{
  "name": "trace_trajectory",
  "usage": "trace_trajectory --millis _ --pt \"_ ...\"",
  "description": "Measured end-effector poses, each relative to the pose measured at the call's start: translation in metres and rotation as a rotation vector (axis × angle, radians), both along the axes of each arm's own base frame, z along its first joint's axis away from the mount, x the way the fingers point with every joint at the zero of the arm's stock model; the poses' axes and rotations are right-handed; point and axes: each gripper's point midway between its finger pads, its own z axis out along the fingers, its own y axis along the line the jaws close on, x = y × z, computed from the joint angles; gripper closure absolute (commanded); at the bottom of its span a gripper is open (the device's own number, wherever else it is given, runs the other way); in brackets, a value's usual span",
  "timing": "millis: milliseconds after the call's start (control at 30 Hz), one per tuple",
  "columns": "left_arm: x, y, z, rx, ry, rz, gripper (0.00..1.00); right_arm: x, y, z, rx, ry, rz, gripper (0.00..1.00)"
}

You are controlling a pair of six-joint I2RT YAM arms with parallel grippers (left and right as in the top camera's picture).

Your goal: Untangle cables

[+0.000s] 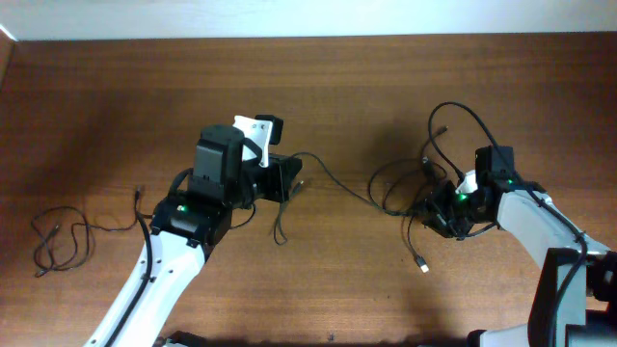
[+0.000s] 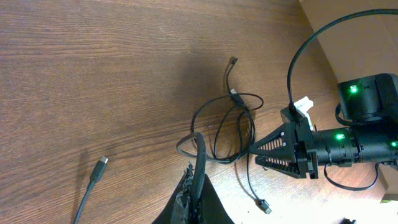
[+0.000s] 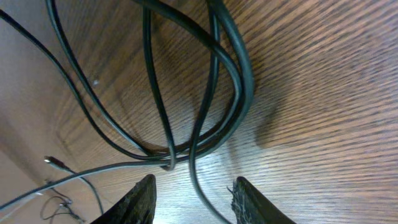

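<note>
We pinch one black cable (image 2: 201,155) in our left gripper (image 2: 194,183), while our right gripper (image 3: 194,193) stands part-spread astride a strand of the tangled cables (image 3: 239,74).

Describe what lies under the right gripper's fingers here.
Looped black cables lie on the wooden table, and one strand passes between the fingers of the open right gripper. In the overhead view, the gripper itself covers that spot.

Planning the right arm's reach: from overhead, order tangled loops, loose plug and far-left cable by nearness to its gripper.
1. Tangled loops, at the right gripper.
2. Loose plug, below it in frame.
3. Far-left cable, at the opposite side.
</note>
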Motion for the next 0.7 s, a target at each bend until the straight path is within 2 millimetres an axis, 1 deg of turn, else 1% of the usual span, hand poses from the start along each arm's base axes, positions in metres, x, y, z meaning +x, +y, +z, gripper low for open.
trace_trajectory --millis 67,133,167,200,233,333,367,400,433,467,500,533,567,600,633,667,700 --pt "0.0 0.0 0.0 0.0 0.0 0.0 1.0 0.002 0.0 0.001 0.007 0.002 -0.016 0.61" --pt "0.0 0.0 0.0 0.0 0.0 0.0 1.0 0.003 0.0 -0.001 0.01 0.007 -0.026 0.68" --pt "0.0 0.0 0.0 0.0 0.001 0.0 1.0 0.003 0.001 -0.008 0.015 0.024 -0.028 0.84" --pt "0.0 0.0 0.0 0.0 0.001 0.0 1.0 0.001 0.002 -0.016 0.022 0.051 -0.03 0.96" --pt "-0.001 0.0 -0.001 0.001 0.004 0.0 1.0 -0.001 0.007 -0.022 0.059 0.076 -0.022 0.96" --pt "-0.001 0.0 -0.001 0.002 0.005 0.0 1.0 -0.003 0.011 -0.024 0.095 0.095 -0.018 0.96" --pt "0.0 0.001 -0.001 0.004 0.005 0.002 1.0 -0.006 0.012 -0.023 0.101 0.097 0.0 0.96" --pt "0.0 0.002 -0.002 0.009 0.004 0.009 1.0 -0.015 0.011 -0.022 0.106 0.117 0.021 0.96" --pt "0.001 0.004 -0.003 0.018 0.004 0.02 1.0 -0.024 0.008 -0.01 0.115 0.107 0.056 0.96" --pt "0.008 0.014 -0.007 0.064 -0.006 0.079 1.0 -0.023 0.001 0.006 0.114 0.065 0.065 0.96" --pt "0.015 0.025 -0.008 0.099 -0.02 0.135 1.0 -0.02 -0.011 0.024 0.094 0.013 0.069 0.96" --pt "0.024 0.037 -0.005 0.115 -0.049 0.188 1.0 -0.013 -0.033 0.044 0.048 -0.058 0.032 0.96" --pt "0.041 0.059 0.005 0.124 -0.101 0.278 1.0 -0.004 -0.067 0.068 -0.04 -0.154 -0.033 0.96" --pt "0.056 0.086 0.015 0.128 -0.146 0.369 1.0 -0.003 -0.092 0.079 -0.103 -0.192 -0.086 0.96" --pt "0.068 0.11 0.029 0.118 -0.193 0.437 1.0 -0.012 -0.116 0.081 -0.144 -0.175 -0.159 0.96" --pt "0.082 0.143 0.057 0.087 -0.273 0.517 1.0 -0.021 -0.137 0.078 -0.16 -0.148 -0.23 0.96" --pt "0.089 0.166 0.082 0.062 -0.339 0.559 1.0 -0.031 -0.158 0.074 -0.187 -0.119 -0.295 0.96"
